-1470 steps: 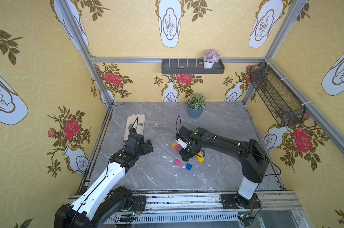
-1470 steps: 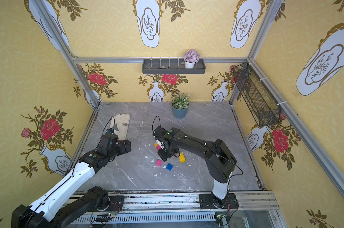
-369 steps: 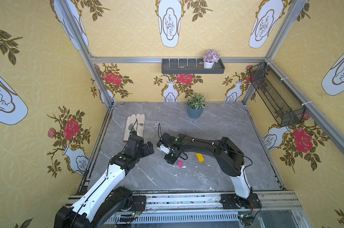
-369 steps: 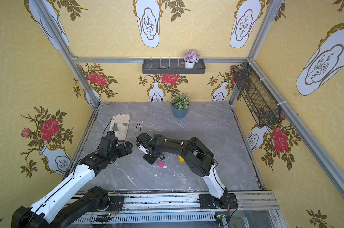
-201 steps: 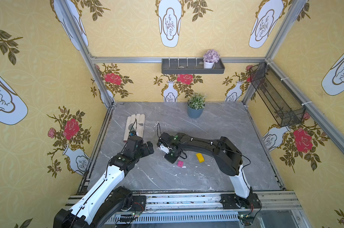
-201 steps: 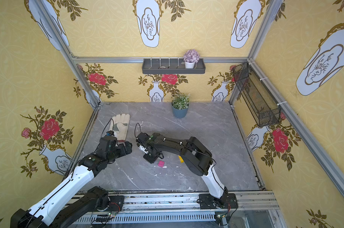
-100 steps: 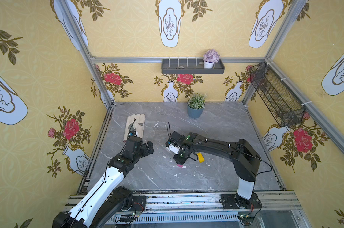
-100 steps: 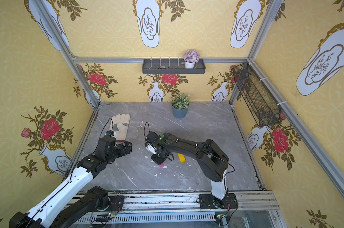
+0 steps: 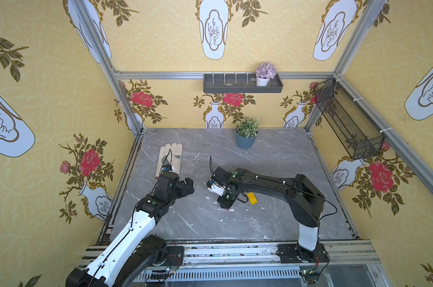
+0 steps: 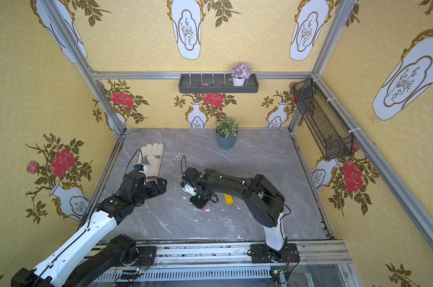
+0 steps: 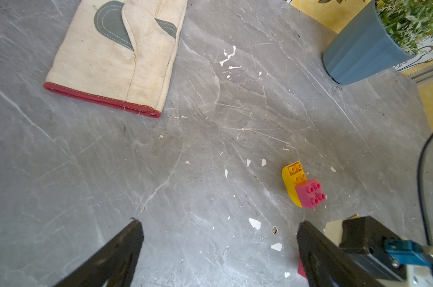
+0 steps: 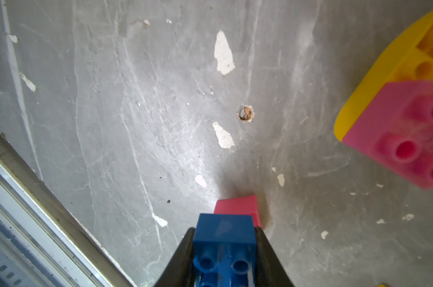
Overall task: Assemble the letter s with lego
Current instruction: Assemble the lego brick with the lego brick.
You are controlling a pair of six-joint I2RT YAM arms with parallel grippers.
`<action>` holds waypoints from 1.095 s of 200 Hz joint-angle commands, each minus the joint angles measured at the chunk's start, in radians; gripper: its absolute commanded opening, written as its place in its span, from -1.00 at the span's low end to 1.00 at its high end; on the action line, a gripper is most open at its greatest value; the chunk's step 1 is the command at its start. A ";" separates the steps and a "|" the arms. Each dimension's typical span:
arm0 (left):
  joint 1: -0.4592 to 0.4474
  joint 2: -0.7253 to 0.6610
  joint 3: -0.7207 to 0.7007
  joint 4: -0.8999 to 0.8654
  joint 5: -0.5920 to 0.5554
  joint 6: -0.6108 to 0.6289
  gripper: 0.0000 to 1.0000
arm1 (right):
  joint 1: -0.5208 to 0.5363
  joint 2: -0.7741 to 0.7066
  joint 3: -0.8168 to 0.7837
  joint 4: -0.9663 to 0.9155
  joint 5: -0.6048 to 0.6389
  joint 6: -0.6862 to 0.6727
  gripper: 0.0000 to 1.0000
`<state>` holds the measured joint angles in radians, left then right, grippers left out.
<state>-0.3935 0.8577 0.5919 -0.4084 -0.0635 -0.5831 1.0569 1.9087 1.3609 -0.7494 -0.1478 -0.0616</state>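
the right tool (image 12: 225, 229) is clamped on the blue brick (image 12: 224, 248), which hangs low over a loose pink brick (image 12: 237, 205) lying on the tabletop (image 11: 161, 161); whether the two touch yet cannot be told. a yellow brick with a second pink one pressed onto it (image 11: 302, 186) sits just beside that spot. the left tool (image 11: 219, 223) has its jaws wide apart and empty, hovering near the glove (image 11: 116, 62) and apart from the bricks. the likely step is pressing blue onto pink, and the main risk is that nothing steadies the pink brick: an off-centre push could slide or tip it, or knock the joined pair. only a plain face of the pink brick shows, so its studs may not face up, and the blue one would then not seat.
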 commanded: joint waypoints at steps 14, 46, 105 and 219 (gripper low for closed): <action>0.001 -0.002 -0.006 0.016 -0.002 0.008 0.98 | 0.002 0.007 -0.012 0.034 -0.004 -0.023 -0.46; 0.001 -0.002 -0.008 0.016 -0.004 0.008 0.98 | 0.001 0.012 -0.016 0.044 0.013 -0.042 -0.46; 0.001 0.002 -0.009 0.017 -0.003 0.008 0.98 | -0.009 0.013 -0.030 0.059 -0.004 -0.070 -0.48; 0.001 0.012 -0.010 0.019 -0.011 0.006 0.98 | -0.018 -0.014 -0.073 0.054 -0.046 -0.076 -0.49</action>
<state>-0.3935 0.8658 0.5911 -0.4084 -0.0650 -0.5823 1.0370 1.8908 1.2999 -0.6361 -0.1944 -0.1322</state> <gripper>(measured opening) 0.991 0.343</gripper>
